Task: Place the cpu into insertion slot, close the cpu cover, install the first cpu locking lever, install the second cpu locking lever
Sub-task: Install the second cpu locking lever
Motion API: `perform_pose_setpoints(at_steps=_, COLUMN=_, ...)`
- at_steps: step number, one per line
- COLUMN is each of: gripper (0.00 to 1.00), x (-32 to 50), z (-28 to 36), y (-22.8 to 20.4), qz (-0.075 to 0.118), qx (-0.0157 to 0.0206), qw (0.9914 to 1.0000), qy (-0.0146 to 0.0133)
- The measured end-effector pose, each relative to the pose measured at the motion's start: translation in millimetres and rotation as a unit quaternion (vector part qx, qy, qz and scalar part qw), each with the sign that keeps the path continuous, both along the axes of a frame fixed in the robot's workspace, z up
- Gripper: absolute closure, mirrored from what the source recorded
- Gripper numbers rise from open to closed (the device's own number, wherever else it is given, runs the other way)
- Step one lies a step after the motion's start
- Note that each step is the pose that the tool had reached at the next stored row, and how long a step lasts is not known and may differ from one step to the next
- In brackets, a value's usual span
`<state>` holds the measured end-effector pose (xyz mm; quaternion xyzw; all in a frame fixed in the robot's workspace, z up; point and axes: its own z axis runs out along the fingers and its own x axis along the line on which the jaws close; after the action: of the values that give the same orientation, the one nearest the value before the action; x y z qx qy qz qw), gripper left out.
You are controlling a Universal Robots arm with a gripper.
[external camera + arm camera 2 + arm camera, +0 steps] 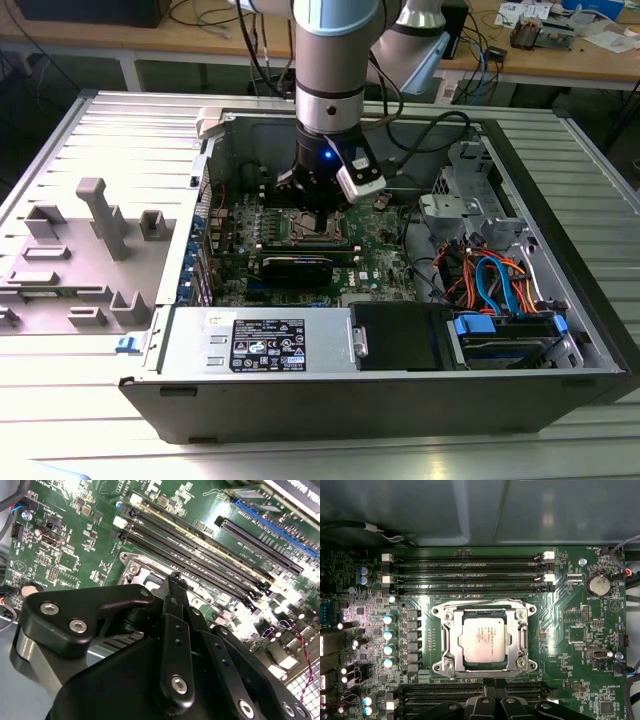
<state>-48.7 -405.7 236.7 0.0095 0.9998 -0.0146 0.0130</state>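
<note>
A silver-grey arm (330, 50) with pale blue joint caps is seen; a black gripper (172, 587) is studded with silver screws, a blue light lit.

We see the small flat square cpu with its dull silver-grey metal top (484, 639) lying level in the square, metal-rimmed insertion slot (451, 663) on the green board. The thin silver-grey metal frame of the cpu cover (522, 636) lies closed flat around it, its window showing the chip.
</note>
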Motion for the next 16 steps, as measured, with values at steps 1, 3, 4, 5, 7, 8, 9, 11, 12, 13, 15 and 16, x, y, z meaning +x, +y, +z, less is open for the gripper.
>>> perform_pose_setpoints(at_steps=1, gripper=0.89, x=-0.1, z=0.0, y=-0.9, qz=0.000, qx=0.0000, qw=1.00000, qy=0.0000)
perform_pose_setpoints(at_steps=3, gripper=0.89, x=-0.9, z=-0.2, y=-2.0, qz=0.000, qx=0.0001, qw=1.00000, qy=0.0000)
perform_pose_setpoints(at_steps=4, gripper=0.89, x=-2.8, z=-0.4, y=-2.2, qz=0.000, qx=0.0000, qw=1.00000, qy=-0.0001)
perform_pose_setpoints(at_steps=5, gripper=0.89, x=-5.6, z=-0.7, y=-2.2, qz=0.000, qx=0.0000, qw=1.00000, qy=-0.0004)
perform_pose_setpoints(at_steps=7, gripper=0.89, x=-8.8, z=-0.9, y=-2.2, qz=0.000, qx=0.0000, qw=1.00000, qy=-0.0006)
perform_pose_setpoints(at_steps=8, gripper=0.89, x=-11.6, z=-1.0, y=-2.2, qz=0.000, qx=-0.0001, qw=1.00000, qy=-0.0007)
perform_pose_setpoints(at_steps=9, gripper=0.89, x=-13.5, z=-1.0, y=-2.2, qz=0.000, qx=-0.0001, qw=1.00000, qy=-0.0007)
perform_pose_setpoints(at_steps=11, gripper=0.89, x=-16.1, z=-1.0, y=-2.9, qz=0.000, qx=0.0000, qw=1.00000, qy=-0.0007)
perform_pose_setpoints(at_steps=12, gripper=0.89, x=-17.0, z=-1.0, y=-4.3, qz=0.000, qx=-0.0001, qw=1.00000, qy=-0.0007)
perform_pose_setpoints(at_steps=13, gripper=0.89, x=-17.6, z=-1.1, y=-5.7, qz=0.000, qx=-0.0001, qw=1.00000, qy=-0.0007)
perform_pose_setpoints(at_steps=15, gripper=0.89, x=-17.6, z=-1.2, y=-5.9, qz=0.000, qx=-0.0002, qw=1.00000, qy=-0.0007)
perform_pose_setpoints(at_steps=16, gripper=0.89, x=-17.6, z=-1.3, y=-5.9, qz=0.000, qx=-0.0002, qw=1.00000, qy=-0.0007)
